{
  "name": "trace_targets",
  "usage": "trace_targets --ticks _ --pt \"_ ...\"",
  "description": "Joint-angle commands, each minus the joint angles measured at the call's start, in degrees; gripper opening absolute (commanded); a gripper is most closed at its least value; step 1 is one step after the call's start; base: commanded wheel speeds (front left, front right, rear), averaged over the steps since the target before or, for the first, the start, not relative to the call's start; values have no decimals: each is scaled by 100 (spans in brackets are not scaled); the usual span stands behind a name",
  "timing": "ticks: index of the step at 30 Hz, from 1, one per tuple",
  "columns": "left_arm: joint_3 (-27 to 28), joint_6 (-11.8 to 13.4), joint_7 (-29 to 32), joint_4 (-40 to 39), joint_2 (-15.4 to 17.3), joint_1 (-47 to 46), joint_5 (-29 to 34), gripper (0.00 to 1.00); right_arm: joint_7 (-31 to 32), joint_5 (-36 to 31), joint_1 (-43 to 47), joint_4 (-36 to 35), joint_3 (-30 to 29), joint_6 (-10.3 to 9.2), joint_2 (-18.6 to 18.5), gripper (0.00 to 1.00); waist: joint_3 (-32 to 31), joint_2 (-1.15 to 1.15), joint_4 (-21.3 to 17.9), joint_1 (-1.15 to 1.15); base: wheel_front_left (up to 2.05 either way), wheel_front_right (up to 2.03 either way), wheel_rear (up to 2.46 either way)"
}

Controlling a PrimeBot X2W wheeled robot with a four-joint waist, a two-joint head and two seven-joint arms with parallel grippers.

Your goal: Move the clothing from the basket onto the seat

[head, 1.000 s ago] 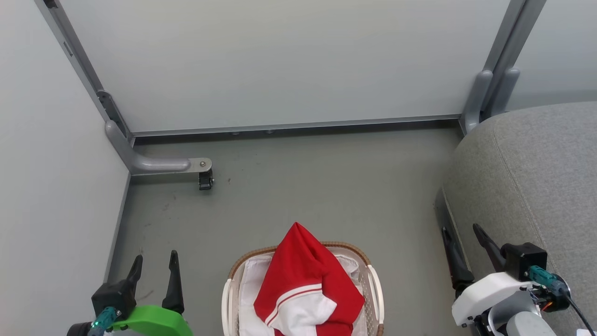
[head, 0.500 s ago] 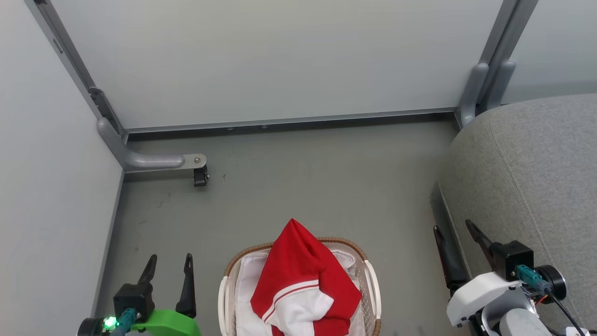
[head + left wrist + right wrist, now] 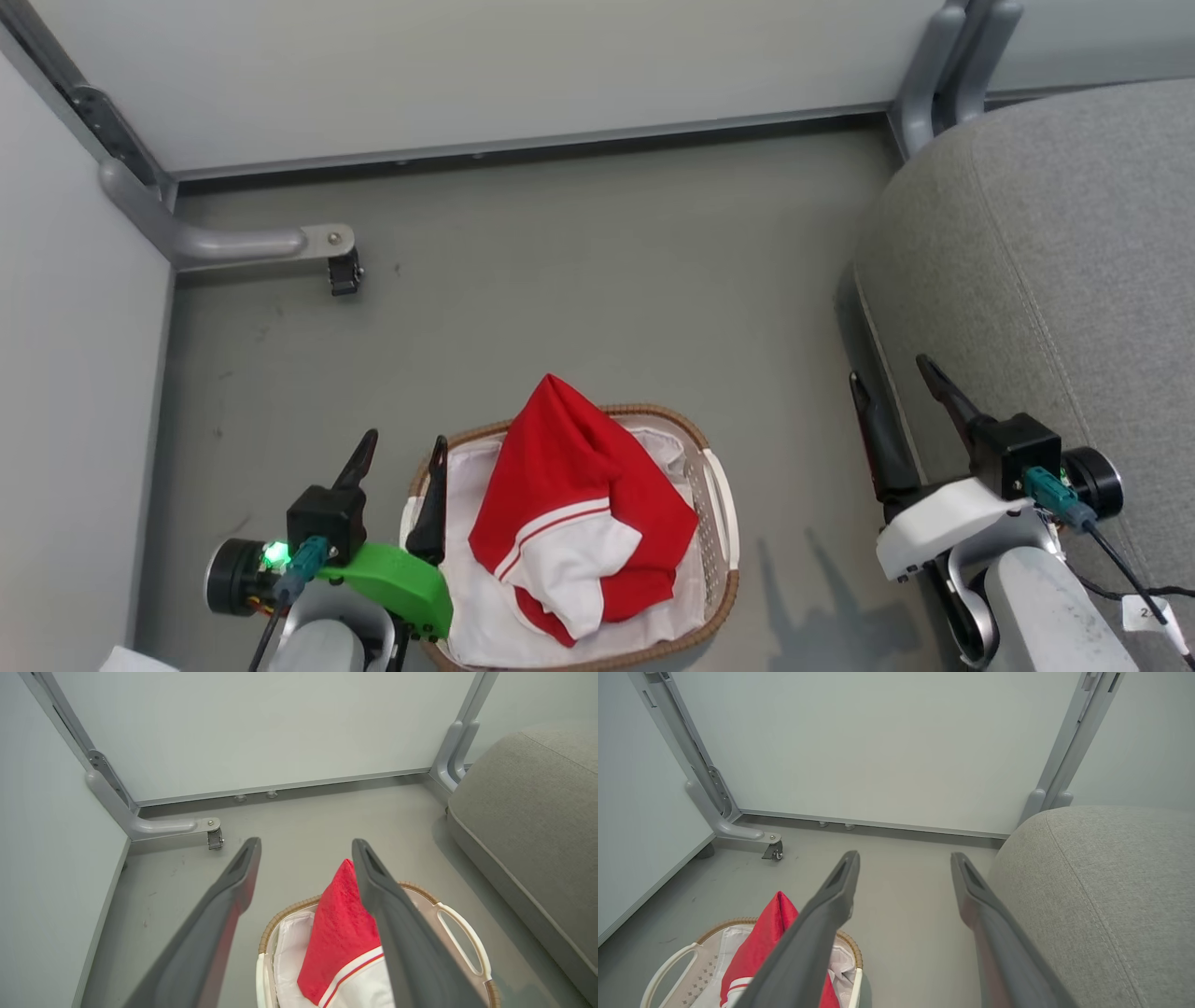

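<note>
Clothing (image 3: pixel 569 485) is lying in the six-o'clock basket (image 3: pixel 653 411); I'm holding left gripper (image 3: pixel 403 439) and right gripper (image 3: pixel 887 369) spread, planning a pinch.

left pincer (image 3: pixel 306 843): fingers spread wide | clothing (image 3: pixel 341 924): red, heaped in basket (image 3: pixel 285 912) below the fingers, peak between them, partly behind right-hand finger | sofa (image 3: pixel 528 812): far right of pincer | caster (image 3: pixel 215 838): just left of left-hand fingertip

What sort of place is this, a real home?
Probably a staged test corner, not a home: plain partition panels with a wheeled metal foot, beside a grey sofa and a laundry basket.
</note>
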Motion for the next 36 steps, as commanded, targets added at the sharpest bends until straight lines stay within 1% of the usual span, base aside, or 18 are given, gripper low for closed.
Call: trace_targets --ticks 1,10,18,23,27,29,32,36 --pt "-44 -20 -5 54 16 -201 -65 100 -27 5 -119 -54 6 -4 7 100 553 0 -293 0 0 0 0" --pt "-475 -23 -5 503 22 -1139 -185 100 -28 38 -654 -362 131 -4 114 100 1657 0 -657 0 0 0 0" --pt "-787 -24 -4 1165 28 -2016 -351 100 -28 54 -988 -514 160 -4 158 100 2490 0 -908 0 0 0 0" --pt "-776 -24 -4 1583 28 -2507 -322 100 -27 107 -1108 -597 188 -4 169 100 2921 0 -1054 0 0 0 0" --pt "-720 82 -4 2050 32 -2870 -194 100 -28 205 -1201 -664 226 -4 170 100 3226 0 -1170 0 0 0 0" --pt "-645 130 -5 2283 32 -3030 -232 100 -27 244 -1230 -681 227 -4 168 100 3353 0 -1215 0 0 0 0" --pt "-590 165 -4 2582 31 -3228 -265 100 -27 293 -1281 -700 245 -4 170 100 3515 0 -1254 0 0 0 0" --pt "-657 207 -4 3034 30 -3428 -199 100 -27 358 -1304 -684 248 -4 169 100 3664 0 -1275 0 0 0 0"
